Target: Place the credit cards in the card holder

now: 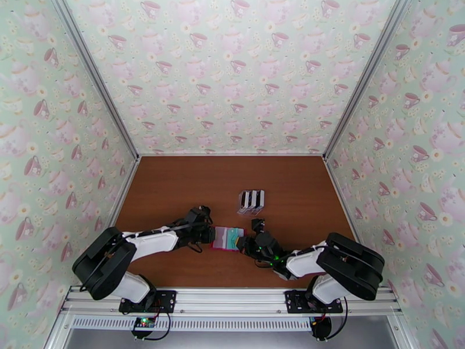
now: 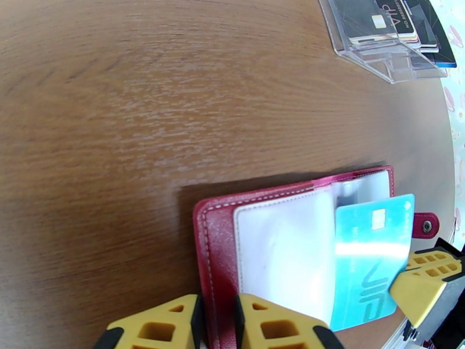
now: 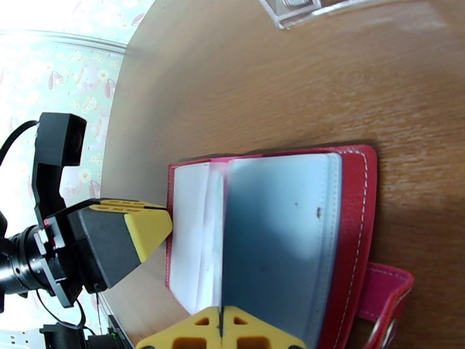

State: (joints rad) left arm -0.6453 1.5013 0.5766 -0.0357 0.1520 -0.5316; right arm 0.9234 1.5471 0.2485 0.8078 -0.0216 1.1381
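Observation:
The red card holder [image 1: 224, 239] lies open on the table between my two grippers, pale pockets facing up [image 2: 279, 251]. A teal credit card [image 2: 372, 257] rests on its right half, near the snap tab [image 2: 427, 225]. My left gripper [image 2: 218, 312] straddles the holder's red left edge, jaws nearly closed on it. My right gripper [image 3: 221, 330] is shut, its fingertips at the near edge of the grey-blue pocket leaf [image 3: 279, 228]. Whether it pinches the leaf or the card I cannot tell. More credit cards [image 2: 401, 18] stand in the clear rack [image 1: 251, 202].
The clear plastic rack [image 2: 383, 59] stands a little beyond the card holder, towards the middle of the brown wooden table [image 1: 174, 187]. Patterned walls close off the left, right and back. Both arms [image 1: 151, 242] reach inward from the near edge.

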